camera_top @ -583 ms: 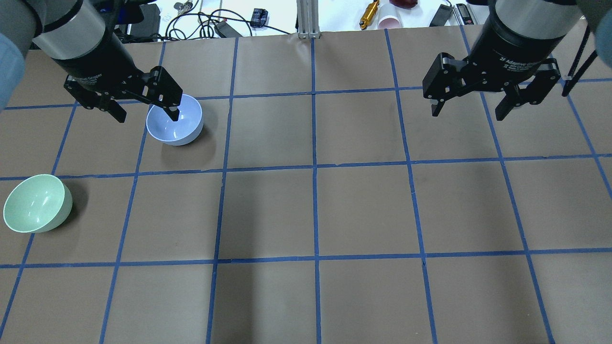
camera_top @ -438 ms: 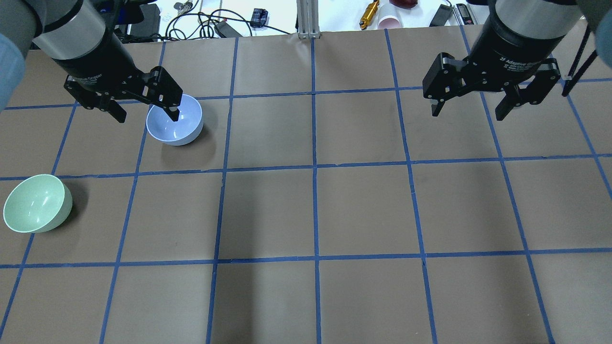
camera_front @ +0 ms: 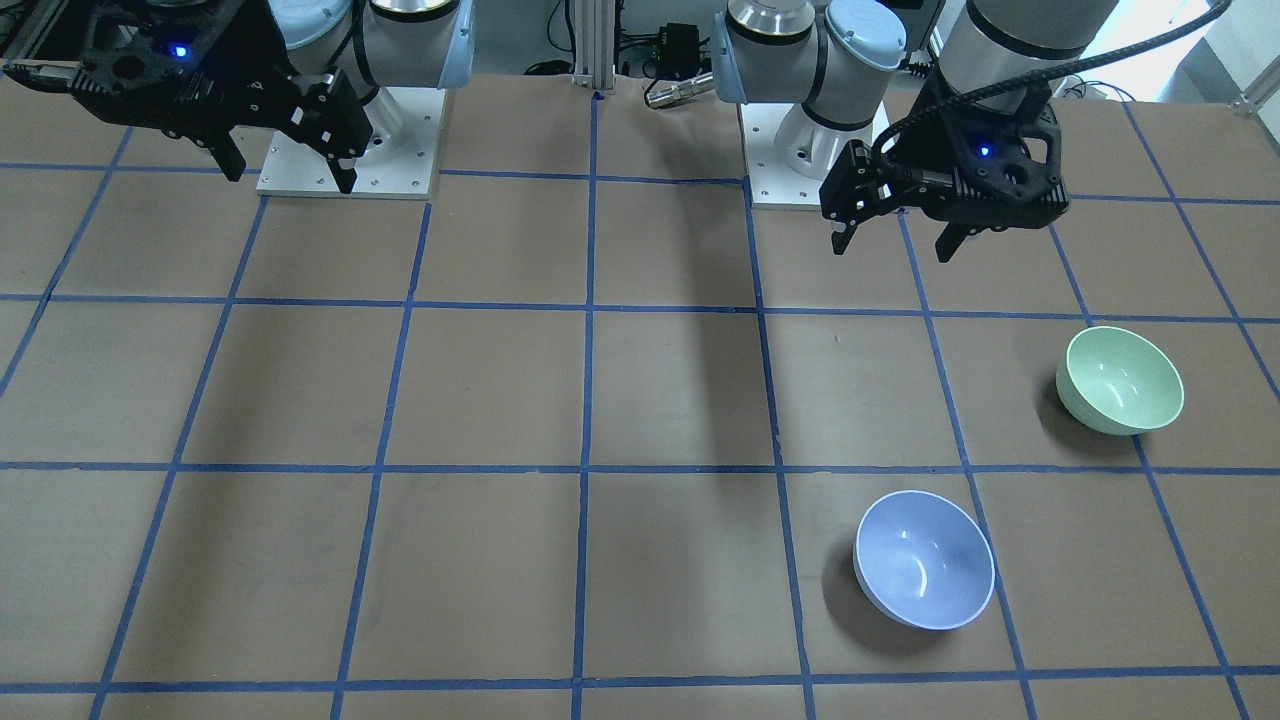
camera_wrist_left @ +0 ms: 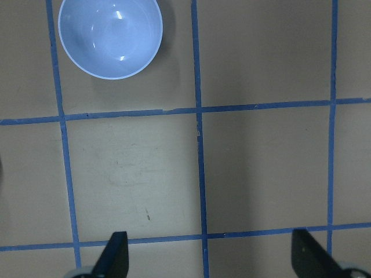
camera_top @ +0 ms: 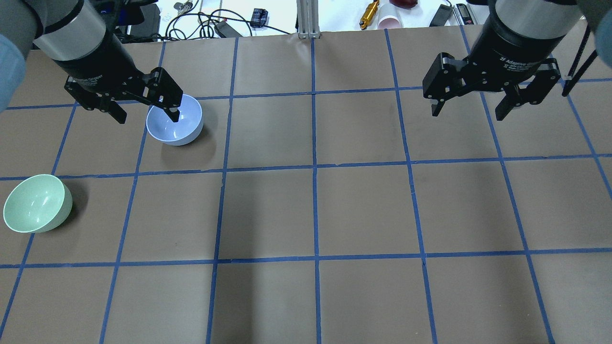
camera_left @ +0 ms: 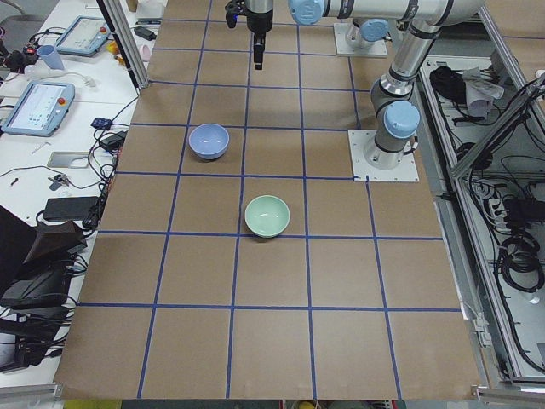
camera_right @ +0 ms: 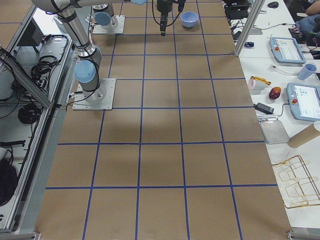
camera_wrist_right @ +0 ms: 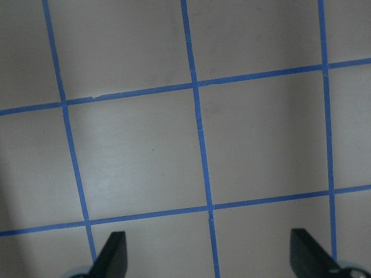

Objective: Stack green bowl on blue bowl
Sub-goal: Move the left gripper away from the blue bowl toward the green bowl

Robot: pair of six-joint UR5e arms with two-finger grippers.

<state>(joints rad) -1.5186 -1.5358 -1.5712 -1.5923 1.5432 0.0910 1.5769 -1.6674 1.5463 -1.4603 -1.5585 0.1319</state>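
Brown paper crossed with blue tape covers the counter [camera_top: 363,205], and the green bowl [camera_top: 37,203] sits upright near its 8 o'clock edge in the overhead view. Reaching it seems the step in hand. The left gripper [camera_front: 892,247], released and empty above the counter, would best come down astride the rim, one finger inside the wall, and close gently. Glossy pale mint with a thin lighter rim, the bowl looks slippery. The blue bowl [camera_top: 167,130] stands well apart at 10 o'clock, and the right gripper [camera_top: 466,113] hangs released at 2 o'clock.
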